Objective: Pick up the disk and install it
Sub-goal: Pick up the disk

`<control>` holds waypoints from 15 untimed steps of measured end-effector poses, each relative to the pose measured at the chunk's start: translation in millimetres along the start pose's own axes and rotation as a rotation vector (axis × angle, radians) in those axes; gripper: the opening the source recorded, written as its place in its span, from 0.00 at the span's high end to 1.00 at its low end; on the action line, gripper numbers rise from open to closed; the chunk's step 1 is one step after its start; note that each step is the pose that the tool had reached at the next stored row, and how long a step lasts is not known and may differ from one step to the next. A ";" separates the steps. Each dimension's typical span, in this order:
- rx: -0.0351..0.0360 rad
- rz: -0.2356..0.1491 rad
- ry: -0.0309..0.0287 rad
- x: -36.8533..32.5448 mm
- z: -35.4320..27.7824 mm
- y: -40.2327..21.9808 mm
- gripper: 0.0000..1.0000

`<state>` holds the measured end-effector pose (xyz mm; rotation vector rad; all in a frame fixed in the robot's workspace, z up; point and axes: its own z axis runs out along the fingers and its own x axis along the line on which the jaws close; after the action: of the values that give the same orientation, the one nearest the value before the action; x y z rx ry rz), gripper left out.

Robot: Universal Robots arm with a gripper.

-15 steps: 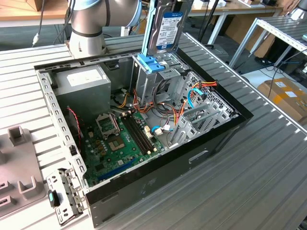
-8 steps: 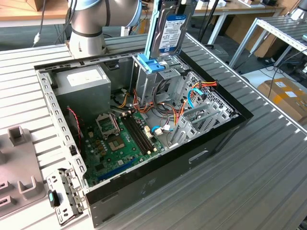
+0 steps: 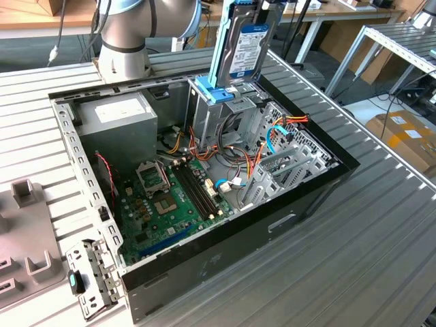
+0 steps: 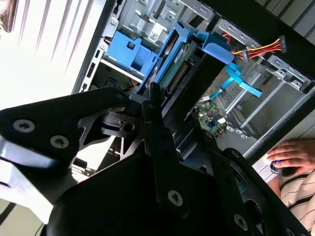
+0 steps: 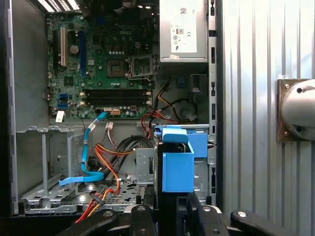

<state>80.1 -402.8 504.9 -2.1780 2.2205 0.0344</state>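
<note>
Exterior view: the gripper [image 3: 255, 4] pinches the disk [image 3: 245, 51] upright above the drive bay [image 3: 237, 114]. Keep the disk square to the bay walls as you lower.

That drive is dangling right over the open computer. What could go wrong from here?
The disk hangs upright over the metal drive cage; if it is tilted, its carrier rail may catch the cage's edge instead of sliding in.
Loose cables lie beside the cage and could snag or get pinched.
A person's hand rests beside the case and might be struck.
</note>
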 end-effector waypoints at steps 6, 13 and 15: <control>0.0000 0.000 -0.0001 14.6 -0.5 -0.3 0.65; 0.0000 0.000 -0.0001 29.5 -1.1 -0.6 0.65; 0.0000 0.000 -0.0002 34.7 -1.2 -0.7 0.65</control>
<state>80.1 -437.6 504.8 -2.1779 2.2204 0.0345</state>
